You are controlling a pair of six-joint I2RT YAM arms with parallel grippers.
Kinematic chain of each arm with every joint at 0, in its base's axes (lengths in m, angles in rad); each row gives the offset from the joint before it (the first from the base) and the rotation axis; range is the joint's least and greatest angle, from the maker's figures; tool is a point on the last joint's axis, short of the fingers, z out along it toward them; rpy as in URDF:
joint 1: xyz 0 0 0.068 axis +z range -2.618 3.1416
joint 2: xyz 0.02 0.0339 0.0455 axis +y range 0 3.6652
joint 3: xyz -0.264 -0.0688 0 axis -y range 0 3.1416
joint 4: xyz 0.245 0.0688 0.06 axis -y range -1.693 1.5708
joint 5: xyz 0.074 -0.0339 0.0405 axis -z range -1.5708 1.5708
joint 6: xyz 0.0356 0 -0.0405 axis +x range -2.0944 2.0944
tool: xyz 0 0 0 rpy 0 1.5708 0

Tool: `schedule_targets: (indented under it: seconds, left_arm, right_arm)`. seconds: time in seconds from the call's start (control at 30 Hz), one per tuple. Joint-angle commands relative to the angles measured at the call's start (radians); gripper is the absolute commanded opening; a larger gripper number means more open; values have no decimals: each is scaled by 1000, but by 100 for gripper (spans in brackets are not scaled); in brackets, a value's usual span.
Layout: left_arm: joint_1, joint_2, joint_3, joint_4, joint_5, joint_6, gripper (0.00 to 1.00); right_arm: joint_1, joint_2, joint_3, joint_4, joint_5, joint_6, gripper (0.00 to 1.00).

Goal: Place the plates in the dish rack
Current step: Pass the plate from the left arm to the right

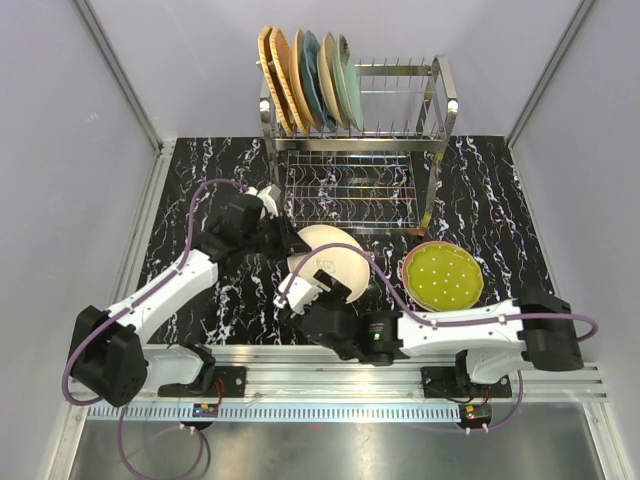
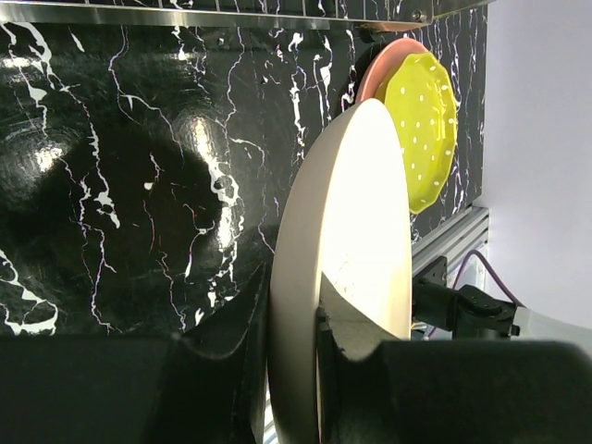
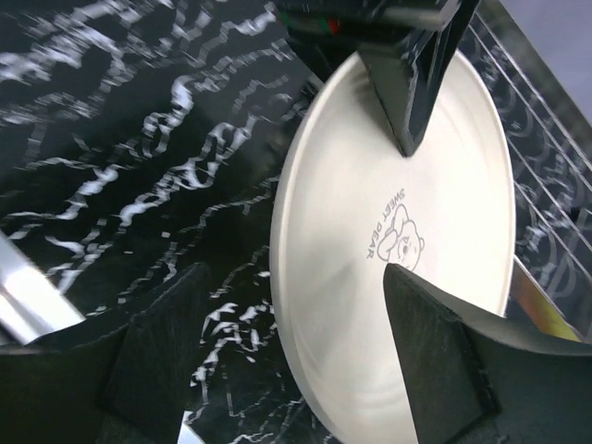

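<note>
— Where's the cream plate [image 1: 335, 250]?
— Centre frame, tilted above the bench [image 1: 480, 200] — my left fingers [image 2: 416, 388] clamp its rim, my right fingers [image 3: 435, 370] stand apart at its edge. Other plates [image 1: 305, 80] stand in the dish rack [image 1: 447, 105], upper centre.

I see plates [image 1: 308, 78] standing at the left end of the dish rack [image 1: 405, 100], a lone plate [image 1: 340, 258] before it, a stacked pair [image 1: 443, 276] further right.
</note>
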Motion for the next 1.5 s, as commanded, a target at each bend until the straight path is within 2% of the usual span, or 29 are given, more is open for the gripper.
schedule_targets:
  seconds: [0.0, 0.2, 0.33, 0.43, 0.53, 0.57, 0.63, 0.7, 0.77, 0.8, 0.83, 0.97, 1.0, 1.27, 1.47]
  left_arm:
    - [4, -3, 63, 27, 44, -25, 8]
    - [4, -26, 65, -20, 35, -12, 9]
    - [4, -35, 62, -37, 44, -5, 11]
    - [4, -32, 62, -46, 55, 3, 14]
    - [4, -30, 57, -52, 62, 8, 15]
    - [3, -30, 55, -48, 65, 8, 17]
    - [4, -26, 52, -31, 75, 6, 19]
    - [6, -14, 60, -26, 88, 5, 28]
    - [6, -10, 66, -19, 90, 3, 40]
    - [4, -10, 66, -14, 87, -5, 58]
    - [7, -12, 66, -5, 81, -12, 64]
    - [32, -14, 74, 9, 87, -20, 84]
    - [40, -14, 78, 4, 85, -14, 99]
    - [161, -35, 104, -43, 131, 40, 99]
    - [207, -135, 152, -189, -3, 178, 99]
  right_arm:
    - [6, 86, 72, -69, 202, 1, 82]
    - [6, 179, 114, -86, 387, -16, 76]
    - [3, 229, 129, -87, 441, -28, 72]
    - [5, 233, 128, -72, 446, -29, 63]
    - [5, 238, 128, -63, 456, -48, 50]
    - [5, 244, 128, -58, 461, -51, 40]
    - [5, 244, 128, -55, 461, -59, 31]
    - [5, 241, 126, -51, 453, -66, 21]
    - [5, 233, 125, -44, 449, -69, 15]
    - [6, 227, 122, -37, 438, -69, 11]
    - [6, 223, 120, -35, 430, -71, 10]
    - [6, 197, 106, -23, 421, -72, 2]
    - [6, 192, 103, -23, 417, -68, 2]
    - [6, 44, 4, 49, 346, -3, 2]
    - [-3, -133, -52, 48, 266, 47, 2]
